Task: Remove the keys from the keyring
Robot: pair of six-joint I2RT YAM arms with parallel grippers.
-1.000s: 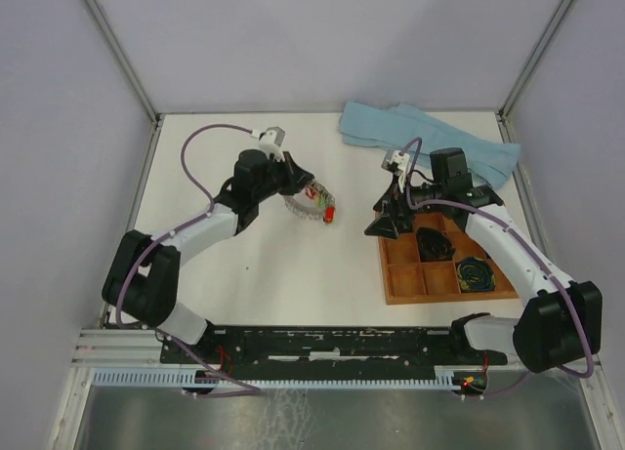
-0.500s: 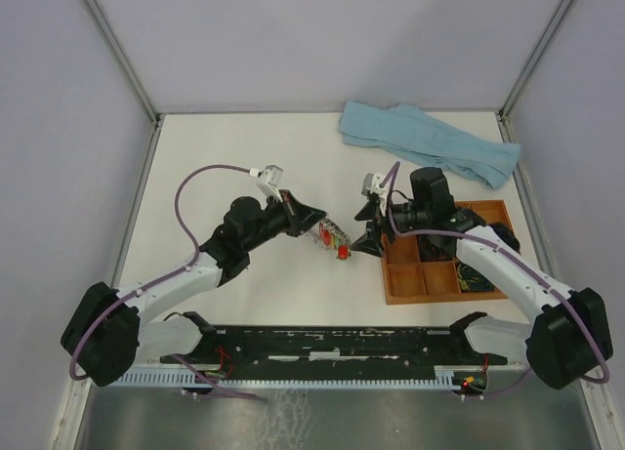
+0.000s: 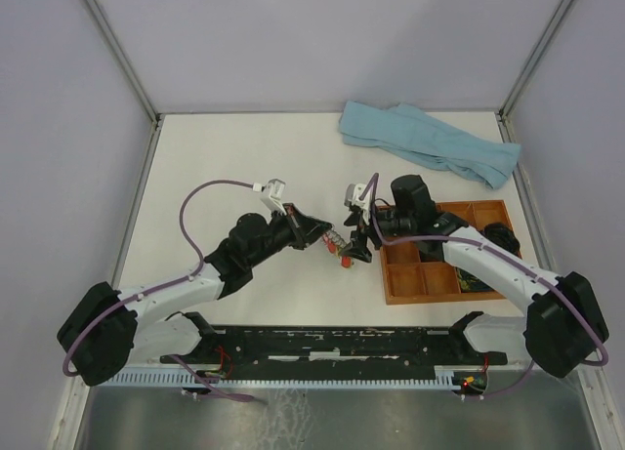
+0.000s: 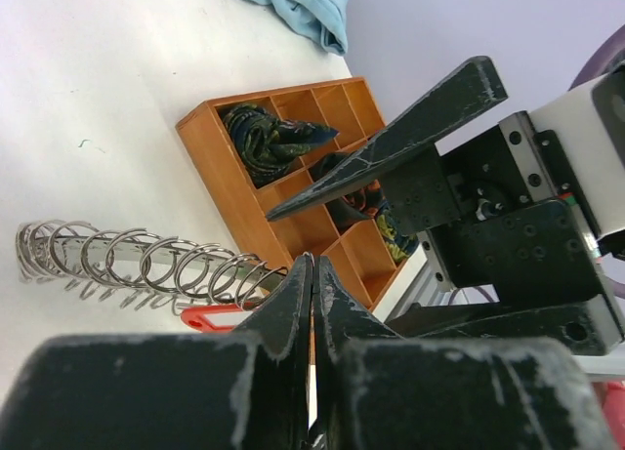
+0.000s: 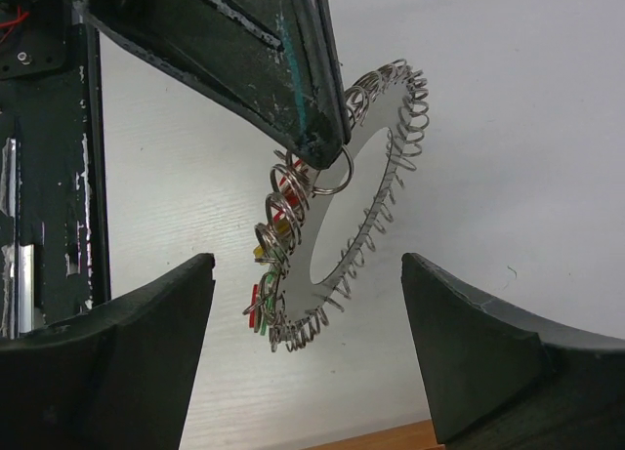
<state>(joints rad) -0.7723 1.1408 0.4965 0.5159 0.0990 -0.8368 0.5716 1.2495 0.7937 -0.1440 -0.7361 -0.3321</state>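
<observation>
My left gripper (image 3: 318,231) is shut on the rim of the keyring (image 3: 335,241), a silvery ring fringed with small wire loops, and holds it above the table. In the left wrist view my jaws (image 4: 312,265) pinch one loop, the loops (image 4: 127,260) run off to the left and a red key tag (image 4: 210,318) hangs below. In the right wrist view the keyring (image 5: 342,211) hangs from the left gripper (image 5: 327,147), with red and green keys (image 5: 259,304) on its lower left. My right gripper (image 5: 308,265) is open, its fingers on either side of the ring and not touching it (image 3: 359,237).
An orange compartment tray (image 3: 400,274) with dark coiled bundles (image 4: 264,138) stands just right of the grippers. A light blue cloth (image 3: 430,143) lies at the back right. White walls enclose the table.
My left gripper has carried the keyring nearer and to the right. My right gripper has moved left from the tray until its open fingers flank the ring.
</observation>
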